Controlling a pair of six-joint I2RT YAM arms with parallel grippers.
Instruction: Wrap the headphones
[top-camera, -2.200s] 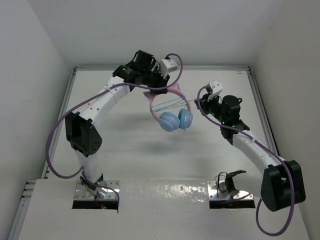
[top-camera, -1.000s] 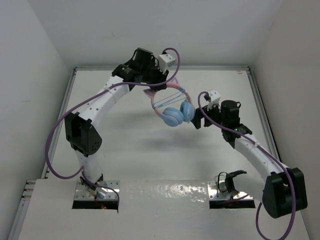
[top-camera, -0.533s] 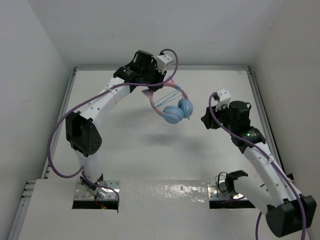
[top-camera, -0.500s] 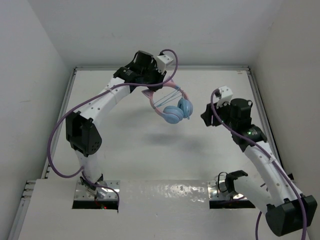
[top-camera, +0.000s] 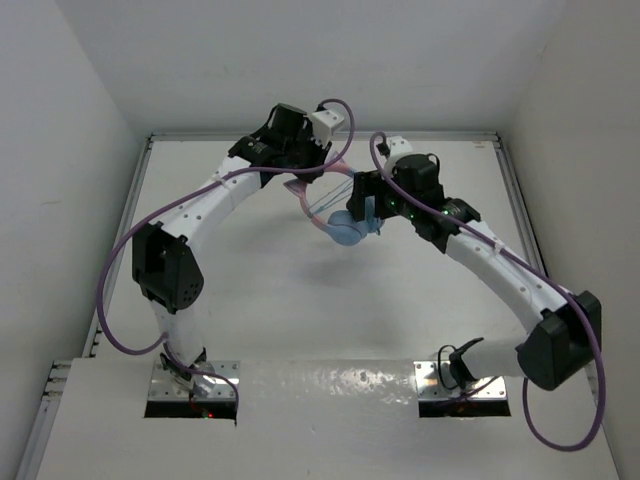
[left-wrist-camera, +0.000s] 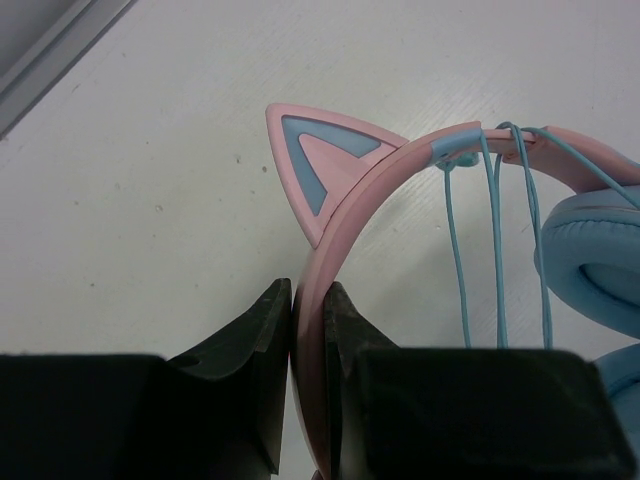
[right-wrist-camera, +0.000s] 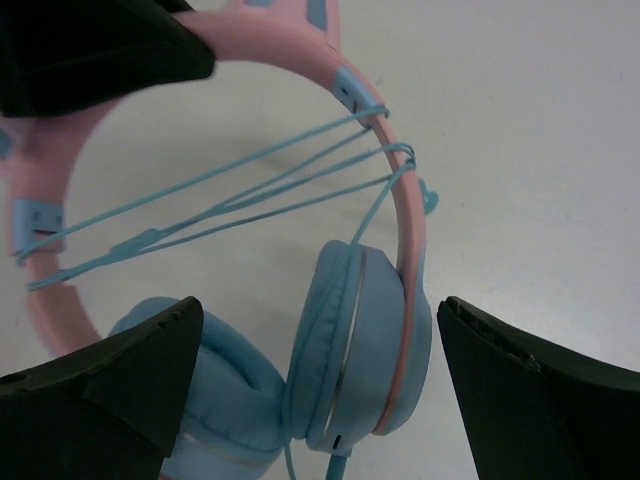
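The left gripper (left-wrist-camera: 308, 300) is pinching the headphones (top-camera: 345, 226) by the pink headband (left-wrist-camera: 345, 205). Its two black fingers are pressing together on the band just below one cat ear (left-wrist-camera: 320, 165), which is sticking up right past the fingertips. From that grip the headband is arching away to the gripper's right, and the two light blue ear cups (right-wrist-camera: 340, 350) are hanging at its ends, held up off the table (top-camera: 260, 300). The thin teal cable (right-wrist-camera: 230, 195) is running in several strands across the open arch of the band, from one side to the other, and one strand is dropping beside the nearer cup. The right gripper (right-wrist-camera: 318, 305) is standing spread wide with one finger on each side of the ear cups, so the cups are sitting in the gap between its fingers. Whether either finger is touching them cannot be told. In the top view this gripper is covering part of the headphones from the right, close to the left gripper. The table under both grippers is showing a plain white top with a pale rail (top-camera: 480, 140) along its far edge. Bare white walls (top-camera: 300, 60) are closing it in at the back and on both sides.
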